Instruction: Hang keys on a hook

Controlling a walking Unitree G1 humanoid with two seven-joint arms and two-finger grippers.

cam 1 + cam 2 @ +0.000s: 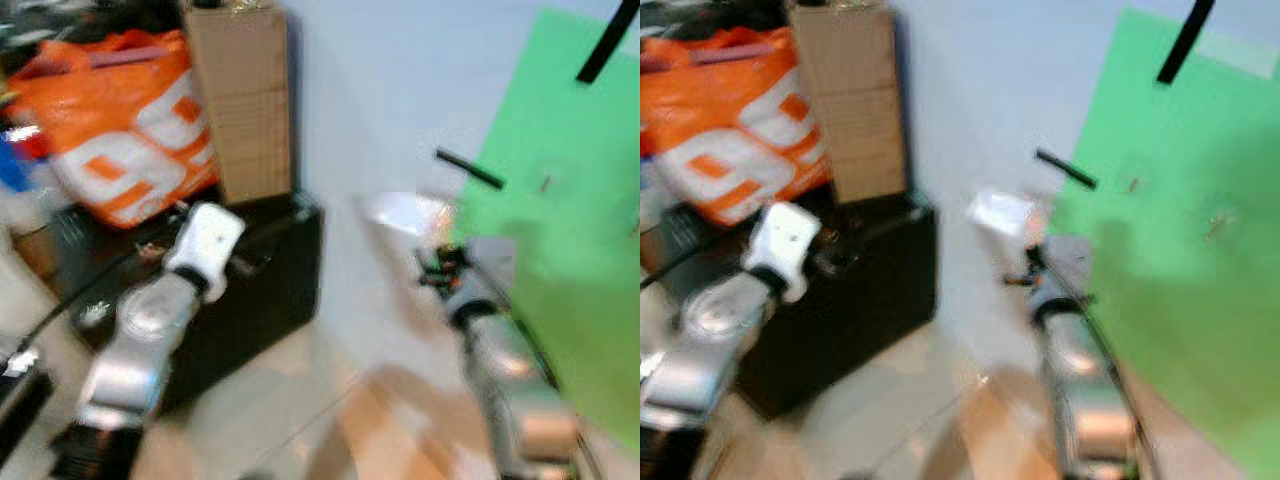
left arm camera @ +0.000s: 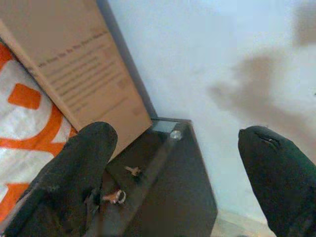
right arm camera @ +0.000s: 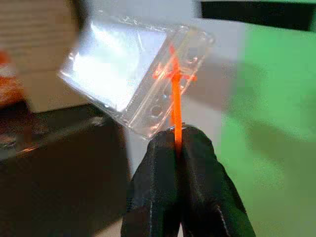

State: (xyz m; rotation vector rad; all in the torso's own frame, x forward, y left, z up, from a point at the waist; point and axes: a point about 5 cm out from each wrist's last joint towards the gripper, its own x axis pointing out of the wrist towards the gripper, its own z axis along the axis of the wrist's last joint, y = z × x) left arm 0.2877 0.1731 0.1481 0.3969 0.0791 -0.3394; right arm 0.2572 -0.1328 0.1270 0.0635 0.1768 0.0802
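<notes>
While pinched by its orange cord (image 3: 175, 106) between the shut fingers of the right gripper (image 3: 177, 143), hangs up off the floor, right of centre: a clear plastic tag (image 3: 129, 74) standing in for the keys, long axis tilted up and away from the fingertips. Sits just left of the green sheet (image 1: 570, 250) on the wall, with a dark bar, maybe the hook (image 1: 468, 168), slightly farther and to the right — too blurred to confirm. Nearer by far, the right arm. Over on the left, above the black case (image 2: 168, 197), left gripper (image 2: 180, 173) spread wide, holding nothing.
</notes>
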